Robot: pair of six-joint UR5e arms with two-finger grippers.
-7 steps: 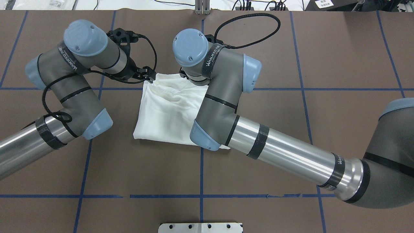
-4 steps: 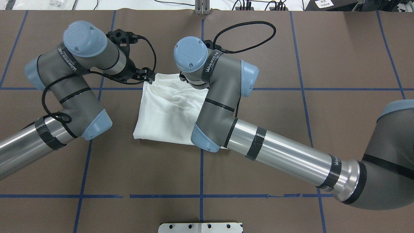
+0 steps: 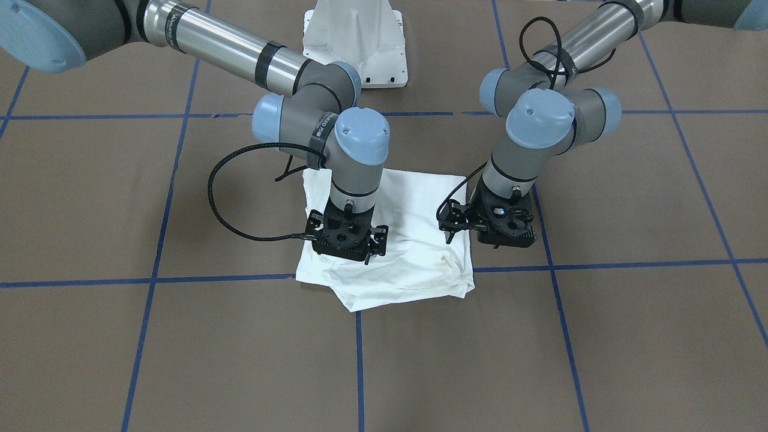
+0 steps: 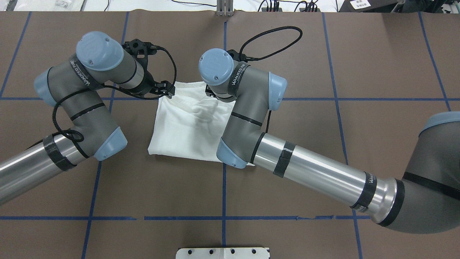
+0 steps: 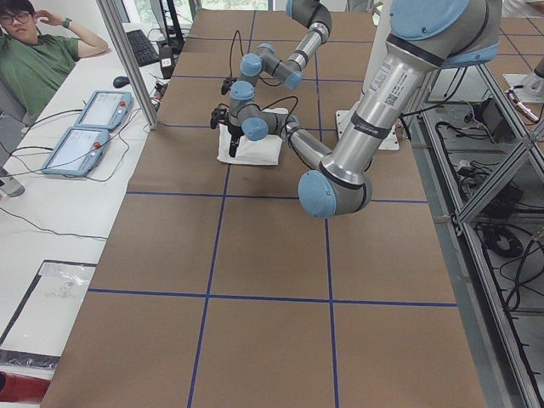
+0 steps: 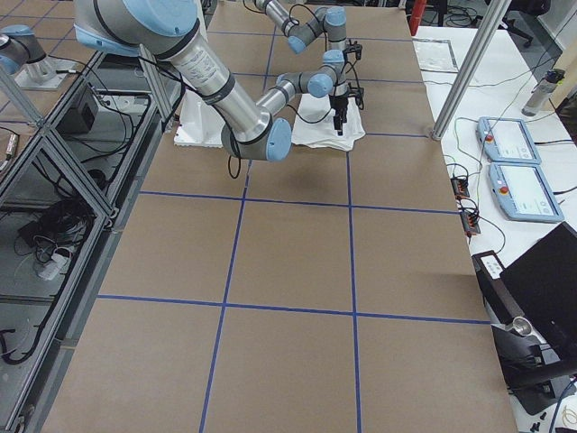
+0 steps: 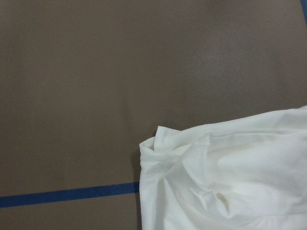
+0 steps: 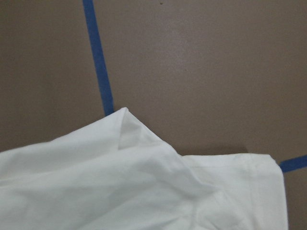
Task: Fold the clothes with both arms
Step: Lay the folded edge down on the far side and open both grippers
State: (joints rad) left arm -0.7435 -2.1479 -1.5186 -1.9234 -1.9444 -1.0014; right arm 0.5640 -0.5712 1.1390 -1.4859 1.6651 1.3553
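Observation:
The white shirt [image 4: 187,122] lies folded into a rough rectangle at the table's middle, its far edge rumpled [image 3: 414,264]. My left gripper [image 3: 501,240] hangs just above the shirt's far corner on my left side, and its wrist view looks down on that bunched corner [image 7: 230,182] lying on the table. Over the other far corner [image 8: 120,187] hangs my right gripper [image 3: 347,249]. No cloth is lifted by either gripper. Both grippers are wide open.
Blue tape lines [image 4: 222,194] grid the brown table cover. The white pedestal base [image 3: 354,42] stands at the robot's edge. Black cables loop off both wrists [image 4: 273,39]. A person [image 5: 38,59] sits at a side table with two pendants [image 5: 89,127].
Both wrists have come down a little over the shirt's far edge. The shirt has stayed where it lay.

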